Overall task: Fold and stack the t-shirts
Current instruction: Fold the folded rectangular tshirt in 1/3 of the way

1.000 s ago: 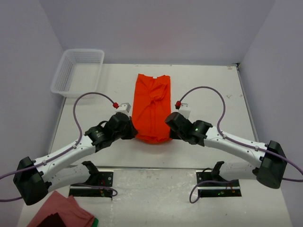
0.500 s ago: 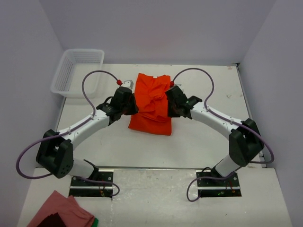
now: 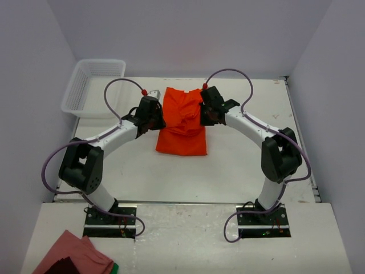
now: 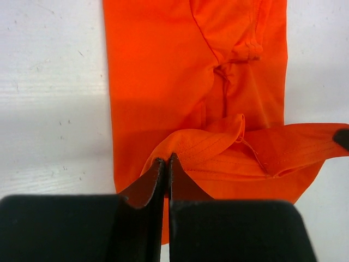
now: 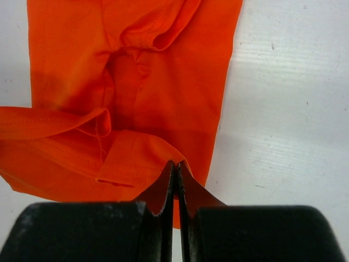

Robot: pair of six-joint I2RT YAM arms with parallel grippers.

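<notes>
between both arms, orange-red t-shirt [image 3: 182, 123] lies half-folded, wrinkled.

Left arm [image 3: 111, 137], right arm [image 3: 248, 127]: white link shells, black joint housings. Lilac cable [image 3: 228, 70] loops at 12 o'clock, red fittings [image 3: 144, 91]. Left gripper [image 4: 165, 159] fingers [image 4: 146, 188] black, tapered.

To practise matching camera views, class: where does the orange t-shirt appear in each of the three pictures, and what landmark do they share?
Top external: t-shirt at mid-table, between the two arms.
Left wrist: upper centre and right, its hem pinched by the left gripper.
Right wrist: upper left and centre, hem pinched by the right gripper.
Shared landmark: that raised hem, stretched between both grippers.
</notes>
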